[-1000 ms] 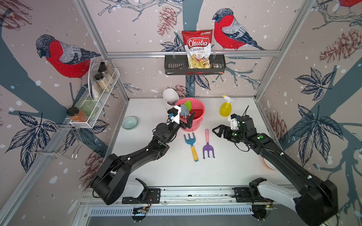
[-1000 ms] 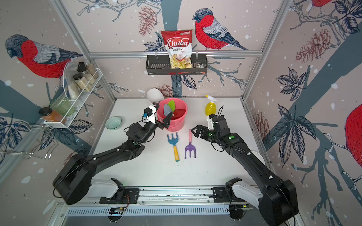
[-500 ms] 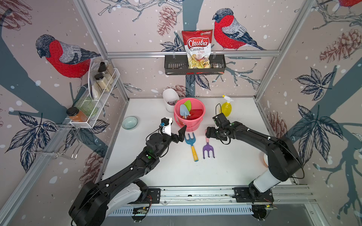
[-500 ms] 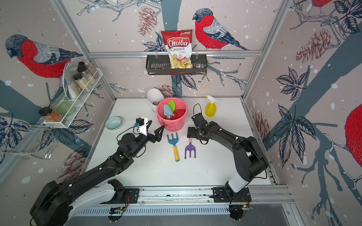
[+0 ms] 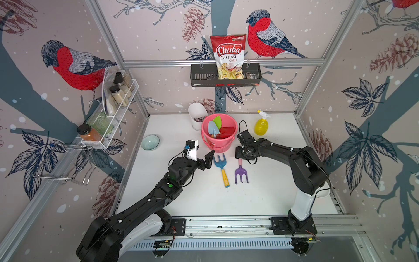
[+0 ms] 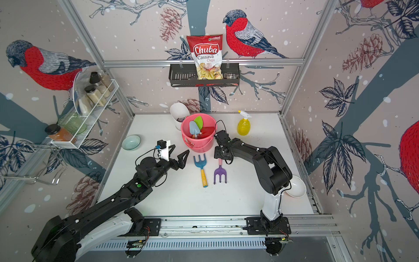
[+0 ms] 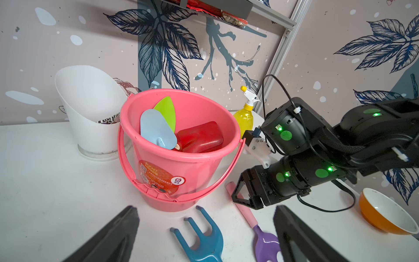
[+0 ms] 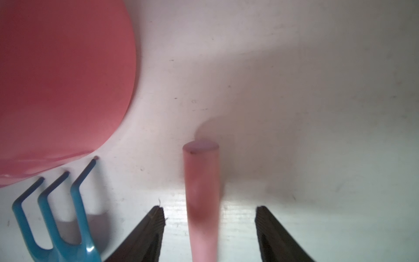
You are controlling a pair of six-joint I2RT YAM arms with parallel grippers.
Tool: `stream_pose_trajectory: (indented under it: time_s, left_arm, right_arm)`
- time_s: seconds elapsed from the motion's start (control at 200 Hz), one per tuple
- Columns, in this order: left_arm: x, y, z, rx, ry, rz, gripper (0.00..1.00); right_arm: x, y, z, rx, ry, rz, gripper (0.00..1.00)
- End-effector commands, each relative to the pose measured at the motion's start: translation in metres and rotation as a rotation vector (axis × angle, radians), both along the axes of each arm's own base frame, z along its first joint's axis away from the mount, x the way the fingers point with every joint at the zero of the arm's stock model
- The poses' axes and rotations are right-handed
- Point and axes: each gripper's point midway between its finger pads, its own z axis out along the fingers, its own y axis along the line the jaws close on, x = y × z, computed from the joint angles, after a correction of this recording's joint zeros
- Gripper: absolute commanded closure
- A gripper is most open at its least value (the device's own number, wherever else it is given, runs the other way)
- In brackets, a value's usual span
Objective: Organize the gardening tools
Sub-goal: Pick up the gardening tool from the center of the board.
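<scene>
A pink bucket (image 5: pixel 218 146) holds a light-blue trowel (image 5: pixel 212 128), a green spade (image 5: pixel 218 121) and a red shovel (image 5: pixel 226 132). In front of it, flat on the white table, lie a blue fork (image 5: pixel 220 161) with a yellow handle and a purple rake (image 5: pixel 241 173) with a pink handle (image 8: pixel 201 181). A yellow spray bottle (image 5: pixel 261 126) stands at the back right. My left gripper (image 6: pixel 180 150) is open and empty, just left of the fork's prongs. My right gripper (image 8: pixel 209 208) points down over the rake's handle, open, with a finger on each side and a gap at both.
A white slanted cup (image 5: pixel 197 115) stands behind the bucket and a teal bowl (image 5: pixel 150 142) at the left. An orange-and-white bowl (image 6: pixel 295 187) sits at the right edge behind my right arm. A wire rack (image 5: pixel 113 106) of jars hangs on the left wall.
My left gripper drew back from the bucket's rim to high above the table beside the fork. My right arm swung left from near the spray bottle, came down over the rake's handle, and its jaws narrowed.
</scene>
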Motion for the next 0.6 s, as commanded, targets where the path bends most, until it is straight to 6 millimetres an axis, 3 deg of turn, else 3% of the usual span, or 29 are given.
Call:
stream_pose_trajectory:
  time_s: [0.0,0.28,0.545,0.595]
  left_arm:
    - [-0.001,-0.002,0.001,-0.009,0.002,-0.008,0.03]
    - [0.0,-0.001,-0.001,-0.001,0.007,-0.002,0.03]
    - [0.0,0.0,-0.001,0.005,0.009,0.0,0.04]
    - [-0.001,0.0,-0.002,0.007,0.01,-0.001,0.04]
  right_arm:
    - [0.008,0.001,-0.003,-0.014,-0.019,-0.015,0.38]
    - [0.009,0.001,-0.021,-0.049,0.012,-0.012,0.58]
    - [0.006,-0.007,-0.023,-0.055,0.019,-0.039,1.0]
    - [0.004,-0.009,-0.02,-0.055,0.016,-0.045,1.0]
